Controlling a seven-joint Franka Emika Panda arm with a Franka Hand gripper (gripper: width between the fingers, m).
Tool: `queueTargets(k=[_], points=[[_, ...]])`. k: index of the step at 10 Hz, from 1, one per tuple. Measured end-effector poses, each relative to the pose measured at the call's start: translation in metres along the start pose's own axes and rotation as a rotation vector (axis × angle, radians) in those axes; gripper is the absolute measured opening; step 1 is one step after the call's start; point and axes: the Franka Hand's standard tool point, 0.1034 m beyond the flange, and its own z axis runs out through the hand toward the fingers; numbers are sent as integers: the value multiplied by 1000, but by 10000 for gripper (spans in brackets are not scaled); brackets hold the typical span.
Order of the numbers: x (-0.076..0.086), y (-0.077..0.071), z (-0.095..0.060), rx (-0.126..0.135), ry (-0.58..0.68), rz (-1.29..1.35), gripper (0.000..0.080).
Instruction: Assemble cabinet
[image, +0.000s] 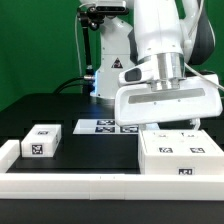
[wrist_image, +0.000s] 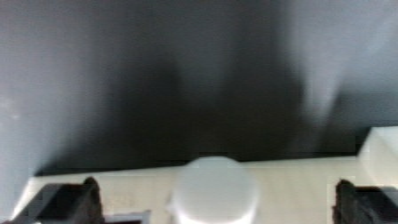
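Note:
The cabinet's large white boxy body (image: 180, 152) lies at the exterior view's right, with tags on its top and front. A small white tagged block (image: 42, 140) lies at the left. My gripper (image: 170, 126) reaches down behind the body's back edge, and the white body hides the fingertips. In the wrist view my gripper (wrist_image: 217, 202) is open, with the dark fingertips (wrist_image: 71, 202) far apart. A blurred, rounded white part (wrist_image: 214, 188) sits between them on a pale surface and touches neither. Another white edge (wrist_image: 381, 152) shows to one side.
The marker board (image: 104, 126) lies flat on the black table behind the parts. A low white rail (image: 70, 178) runs along the front and up the left side. The arm's base (image: 105, 60) stands at the back.

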Motion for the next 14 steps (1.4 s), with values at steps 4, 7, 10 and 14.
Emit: queueTargets(k=[4,7,10,14], points=[[0,2,0,-2,-1,1,264],[-1,6,0,-7,-1,4,219],[-1,6,0,-7,-1,4,219],[4,6,-13,-4,-48,6,220]])
